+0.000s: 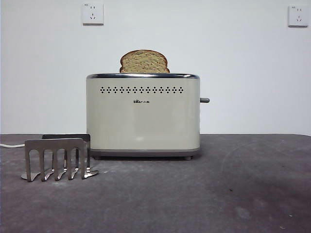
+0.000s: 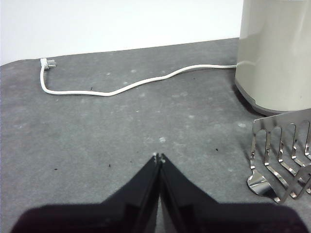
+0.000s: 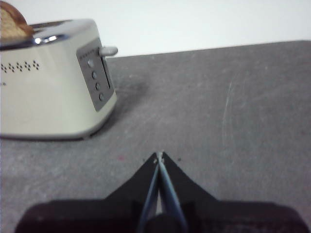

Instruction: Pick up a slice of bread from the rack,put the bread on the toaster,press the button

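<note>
Slice of bread (image 1: 144,62) standing upright in the top of the toaster (image 1: 143,116), domed crust and speckled face poking above the chrome rim. Farthest left on the dark grey, scuffed table (image 1: 204,194), a white power cord (image 2: 126,85) trailing loose toward the toaster's back. Next, the rack (image 1: 57,158), empty, just beside the toaster's left front corner. Then the toaster near mid-table, with the button (image 1: 204,100) jutting from its right narrow side, high in its slot. Behind, a plain white wall with two sockets (image 1: 93,13) up high. Left gripper (image 2: 158,157) pressed together, empty, low over bare tabletop near the rack. Right gripper (image 3: 159,155) likewise closed tip to tip, gripping nothing, over open table beside the button end.
</note>
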Available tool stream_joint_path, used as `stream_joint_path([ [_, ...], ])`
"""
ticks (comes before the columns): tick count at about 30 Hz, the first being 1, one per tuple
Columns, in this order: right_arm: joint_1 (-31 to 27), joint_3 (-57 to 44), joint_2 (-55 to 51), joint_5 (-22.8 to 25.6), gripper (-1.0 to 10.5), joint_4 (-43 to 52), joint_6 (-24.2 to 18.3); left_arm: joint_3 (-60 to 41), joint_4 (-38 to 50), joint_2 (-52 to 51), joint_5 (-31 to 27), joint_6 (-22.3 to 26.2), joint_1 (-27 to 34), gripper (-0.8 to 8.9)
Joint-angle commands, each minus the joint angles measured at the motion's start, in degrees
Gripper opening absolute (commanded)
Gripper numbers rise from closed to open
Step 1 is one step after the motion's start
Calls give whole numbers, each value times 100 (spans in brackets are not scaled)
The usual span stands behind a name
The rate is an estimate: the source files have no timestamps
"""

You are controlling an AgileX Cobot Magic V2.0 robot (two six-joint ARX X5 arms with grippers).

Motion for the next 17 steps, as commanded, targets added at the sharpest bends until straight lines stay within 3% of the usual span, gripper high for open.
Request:
stream_joint_path([
  [1,0,-129,-92,17,1,-2,92,-48,-52,-13,22,-63,15,-4],
  [17,0,-249,-271,22,1,-118,341,-48,-52,-13,22,-63,15,-4],
])
